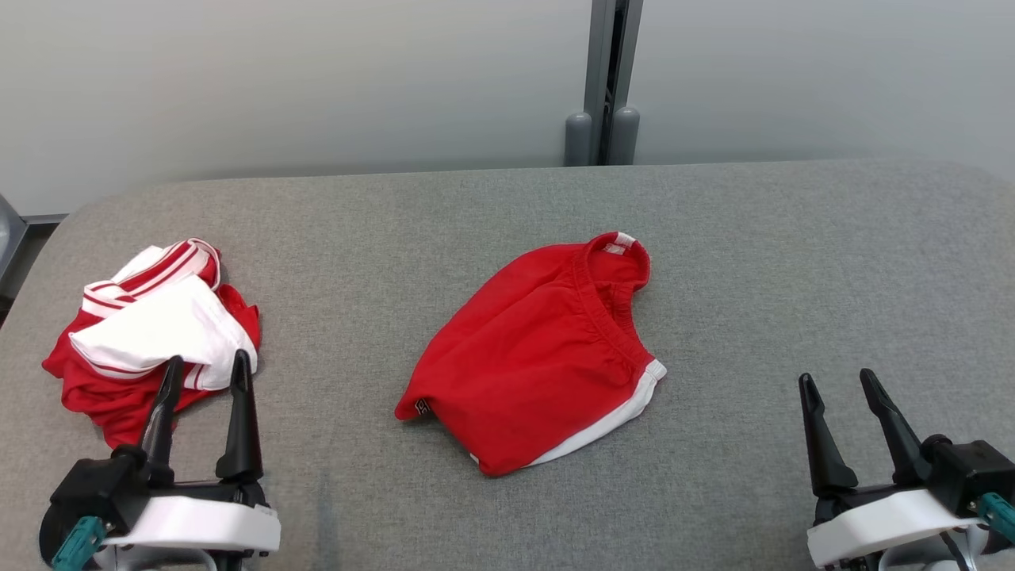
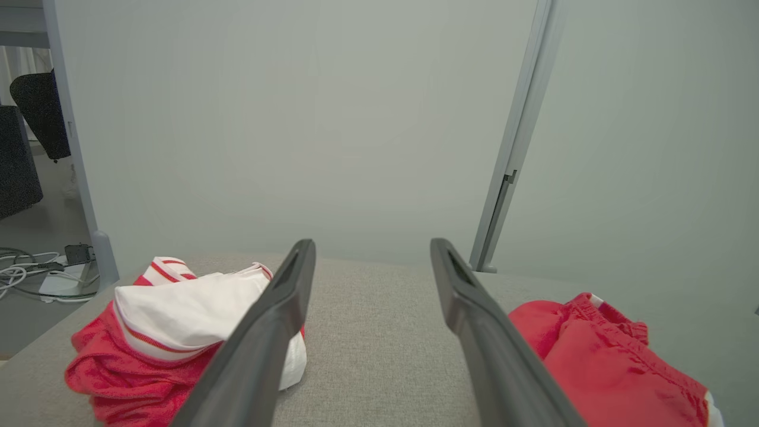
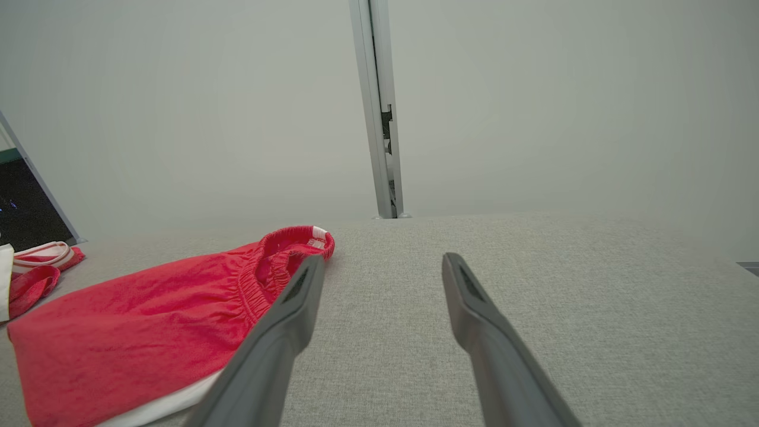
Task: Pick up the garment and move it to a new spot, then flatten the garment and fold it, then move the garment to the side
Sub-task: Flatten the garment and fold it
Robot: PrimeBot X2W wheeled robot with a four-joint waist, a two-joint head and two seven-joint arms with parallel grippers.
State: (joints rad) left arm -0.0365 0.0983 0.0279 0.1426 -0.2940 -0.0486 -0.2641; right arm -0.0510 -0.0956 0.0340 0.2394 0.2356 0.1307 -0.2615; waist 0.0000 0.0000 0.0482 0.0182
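Red shorts (image 1: 531, 357) are lying folded up around the middle of the grey fabric table (image 1: 737, 238), elastic waistband toward the far right, white hem on the near side. Nothing's touching them. The left gripper (image 1: 208, 358) sits near left with its fingers spread apart and empty, tips over the near edge of a crumpled red and white garment (image 1: 151, 325). The right gripper (image 1: 836, 376) is near right, fingers apart too, holding nothing, above bare table well clear of the shorts.
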